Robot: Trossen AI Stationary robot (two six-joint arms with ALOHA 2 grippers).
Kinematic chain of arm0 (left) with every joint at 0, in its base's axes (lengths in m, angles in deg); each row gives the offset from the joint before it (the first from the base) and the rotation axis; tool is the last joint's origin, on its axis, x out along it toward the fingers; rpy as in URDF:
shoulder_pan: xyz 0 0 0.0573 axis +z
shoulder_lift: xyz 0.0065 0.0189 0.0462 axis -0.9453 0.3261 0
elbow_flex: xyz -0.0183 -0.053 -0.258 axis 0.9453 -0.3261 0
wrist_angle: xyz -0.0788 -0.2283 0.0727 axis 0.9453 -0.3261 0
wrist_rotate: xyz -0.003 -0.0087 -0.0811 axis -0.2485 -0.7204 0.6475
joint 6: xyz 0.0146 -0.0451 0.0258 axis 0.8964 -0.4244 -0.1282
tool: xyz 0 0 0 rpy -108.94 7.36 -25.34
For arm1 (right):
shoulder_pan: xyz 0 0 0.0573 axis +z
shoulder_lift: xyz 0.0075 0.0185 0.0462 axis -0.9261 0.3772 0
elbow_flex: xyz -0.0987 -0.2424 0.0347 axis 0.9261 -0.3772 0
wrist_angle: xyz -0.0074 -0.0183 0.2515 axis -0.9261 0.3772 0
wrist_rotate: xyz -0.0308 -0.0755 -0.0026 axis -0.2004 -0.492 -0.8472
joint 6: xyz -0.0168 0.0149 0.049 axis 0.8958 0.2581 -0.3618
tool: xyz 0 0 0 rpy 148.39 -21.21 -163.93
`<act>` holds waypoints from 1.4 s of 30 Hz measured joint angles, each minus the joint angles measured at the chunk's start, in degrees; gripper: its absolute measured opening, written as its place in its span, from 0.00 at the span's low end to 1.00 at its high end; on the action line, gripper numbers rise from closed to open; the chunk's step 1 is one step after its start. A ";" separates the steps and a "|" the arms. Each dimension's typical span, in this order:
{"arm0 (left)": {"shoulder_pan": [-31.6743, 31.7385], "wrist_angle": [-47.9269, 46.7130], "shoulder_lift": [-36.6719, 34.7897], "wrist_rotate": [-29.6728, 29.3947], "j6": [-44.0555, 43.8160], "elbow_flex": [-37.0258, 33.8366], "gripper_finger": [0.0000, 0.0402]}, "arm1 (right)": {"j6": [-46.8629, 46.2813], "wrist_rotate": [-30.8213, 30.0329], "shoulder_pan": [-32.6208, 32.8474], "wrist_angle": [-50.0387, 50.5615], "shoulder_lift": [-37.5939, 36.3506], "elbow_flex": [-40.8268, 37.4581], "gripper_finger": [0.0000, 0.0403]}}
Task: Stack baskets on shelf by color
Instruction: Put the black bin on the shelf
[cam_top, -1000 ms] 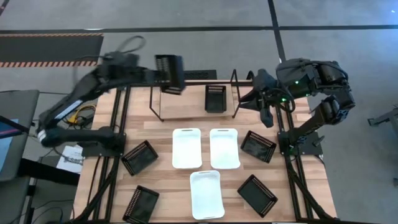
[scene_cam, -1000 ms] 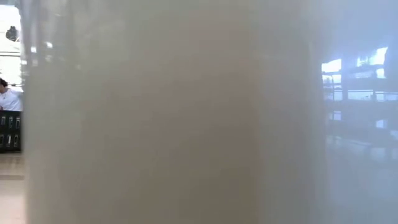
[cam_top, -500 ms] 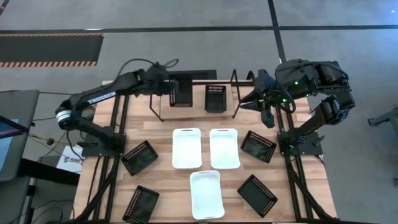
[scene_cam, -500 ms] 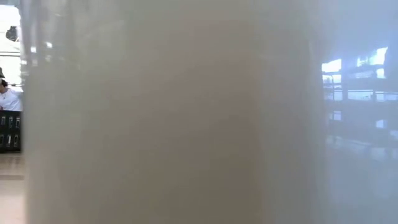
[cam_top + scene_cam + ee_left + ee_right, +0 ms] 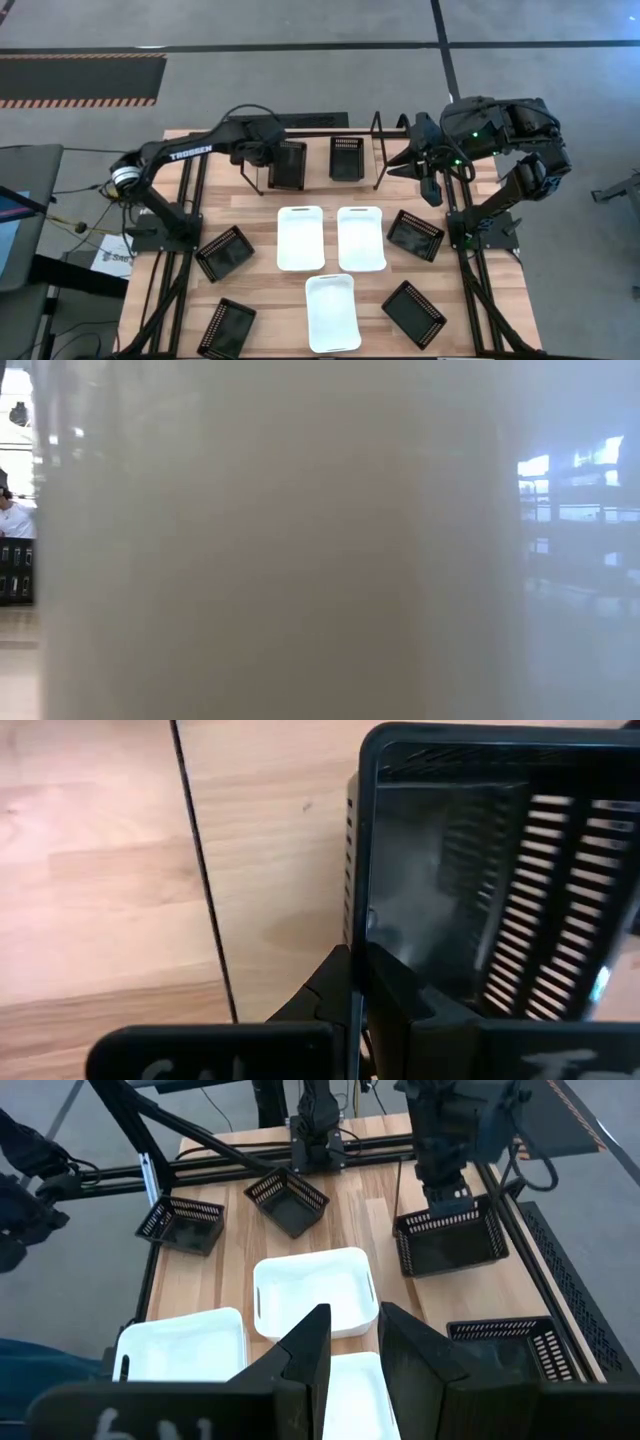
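Two black baskets sit on your shelf [image 5: 300, 186]; your left gripper [image 5: 272, 158] is clamped on the rim of the left-hand basket [image 5: 288, 165]; your right gripper [image 5: 428, 188], fingers slightly apart and empty, waits beside the shelf's right end.

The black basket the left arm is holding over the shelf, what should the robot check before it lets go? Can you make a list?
1. Left gripper shut on the held black basket: ok.
2. Basket over the shelf base, left of the other black basket on the shelf: ok.
3. Basket resting flat on the wood: cannot tell.
4. Basket stacked on the same-colour basket: not ok, it sits beside it.
5. Right gripper clear of the shelf, fingers apart, holding nothing: ok.
6. Low view useful: not ok, a white basket blocks it.
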 joint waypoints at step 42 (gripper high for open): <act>2.62 1.98 1.77 0.37 7.84 5.78 0.29 | -0.07 0.00 0.00 1.50 0.04 -0.02 0.27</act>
